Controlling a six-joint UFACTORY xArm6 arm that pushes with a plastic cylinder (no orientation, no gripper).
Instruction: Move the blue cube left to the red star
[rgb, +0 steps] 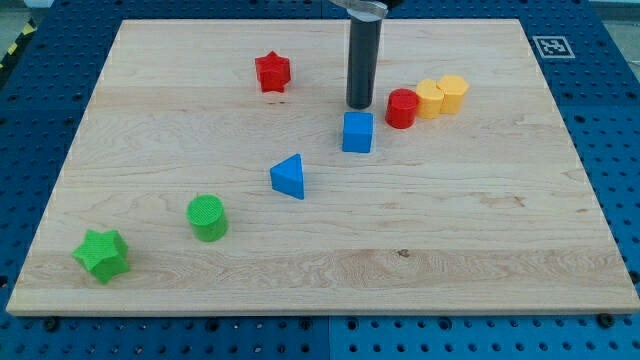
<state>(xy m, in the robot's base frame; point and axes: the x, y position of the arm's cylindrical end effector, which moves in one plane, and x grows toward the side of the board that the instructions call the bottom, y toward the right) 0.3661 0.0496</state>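
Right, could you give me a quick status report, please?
My tip just above blue cube, toward view's top. Red star up-left of cube. Path between them clear; red cylinder sits right of tip.

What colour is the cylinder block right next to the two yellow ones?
Red. The red cylinder sits at the view's left of the two yellow blocks, seen in the camera view.

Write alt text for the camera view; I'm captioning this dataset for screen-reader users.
My tip sits just above the blue cube on a wooden board, with the red star up and to the view's left. A red cylinder and two yellow blocks lie right; a blue triangle, green cylinder and green star trail lower left.
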